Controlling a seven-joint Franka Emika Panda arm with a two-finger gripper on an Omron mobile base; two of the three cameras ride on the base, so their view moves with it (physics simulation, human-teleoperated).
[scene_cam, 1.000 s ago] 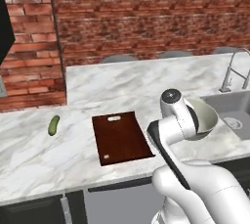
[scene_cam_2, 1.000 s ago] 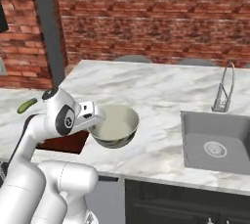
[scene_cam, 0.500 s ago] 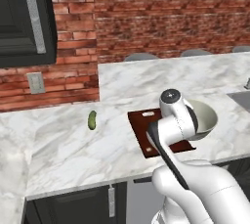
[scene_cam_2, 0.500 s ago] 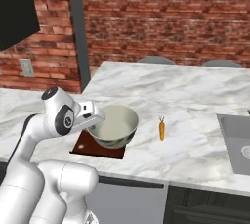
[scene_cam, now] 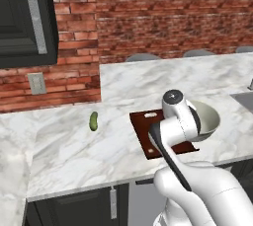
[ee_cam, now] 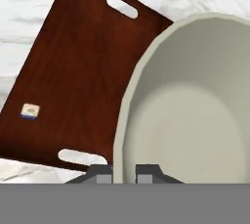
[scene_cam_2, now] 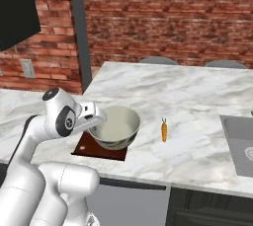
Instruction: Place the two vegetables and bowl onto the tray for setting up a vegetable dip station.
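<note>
Claw (ee_cam: pixel 124 171) is clenched on the left rim of the round, deep bowl (ee_cam: pixel 190 105), grey metal outside and cream inside, holding it above the flat dark reddish-brown rectangular tray (ee_cam: pixel 73 78) on the white marble desk (scene_cam: pixel 74 151). Left of the tray lies the stubby dark-green cucumber (scene_cam: pixel 93 121); the slim orange carrot (scene_cam_2: pixel 164 130) lies right of it, apart from the bowl.

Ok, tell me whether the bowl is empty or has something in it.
Empty. The hand view looks straight into the bowl and shows only its bare pale inside; the carrot and cucumber lie out on the counter.
</note>
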